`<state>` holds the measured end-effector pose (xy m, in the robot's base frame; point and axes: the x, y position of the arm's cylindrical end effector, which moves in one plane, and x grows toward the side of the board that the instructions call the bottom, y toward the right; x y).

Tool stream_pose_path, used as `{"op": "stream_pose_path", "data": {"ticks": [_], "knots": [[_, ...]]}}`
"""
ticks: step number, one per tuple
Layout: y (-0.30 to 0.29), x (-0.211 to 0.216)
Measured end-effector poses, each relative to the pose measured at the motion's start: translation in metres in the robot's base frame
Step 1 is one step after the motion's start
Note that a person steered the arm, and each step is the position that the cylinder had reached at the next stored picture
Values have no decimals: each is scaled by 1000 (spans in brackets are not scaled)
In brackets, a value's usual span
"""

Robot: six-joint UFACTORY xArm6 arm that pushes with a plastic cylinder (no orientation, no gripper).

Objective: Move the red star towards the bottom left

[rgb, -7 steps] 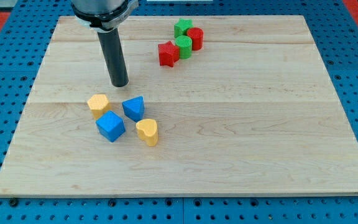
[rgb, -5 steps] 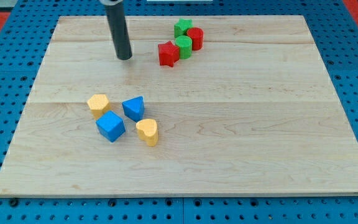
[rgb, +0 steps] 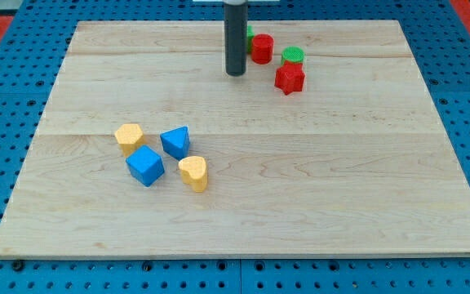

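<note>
The red star (rgb: 290, 78) lies near the view's top, right of centre, on the wooden board (rgb: 341, 180). My tip (rgb: 235, 73) rests on the board to the star's left, with a clear gap between them. A green cylinder (rgb: 293, 55) sits just above the star, touching or nearly touching it. A red cylinder (rgb: 261, 49) stands just right of the rod, and a green block (rgb: 249, 33) is mostly hidden behind the rod.
At the view's lower left sits a cluster: a yellow block (rgb: 128, 137), a blue cube (rgb: 144, 166), a blue triangular block (rgb: 175, 141) and a yellow heart-shaped block (rgb: 193, 173).
My tip has moved up and then right along the top of the board. The red star and the green cylinder have been shoved to the right, away from the red cylinder and green block.
</note>
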<state>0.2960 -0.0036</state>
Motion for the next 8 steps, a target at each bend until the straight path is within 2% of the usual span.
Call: {"op": "stream_pose_path", "data": {"ticks": [1, 2, 3, 4, 5, 6, 7, 8], "knots": [[57, -3], [88, 58], [85, 71], [92, 58], [127, 55], [134, 127], [130, 148], [103, 128]]}}
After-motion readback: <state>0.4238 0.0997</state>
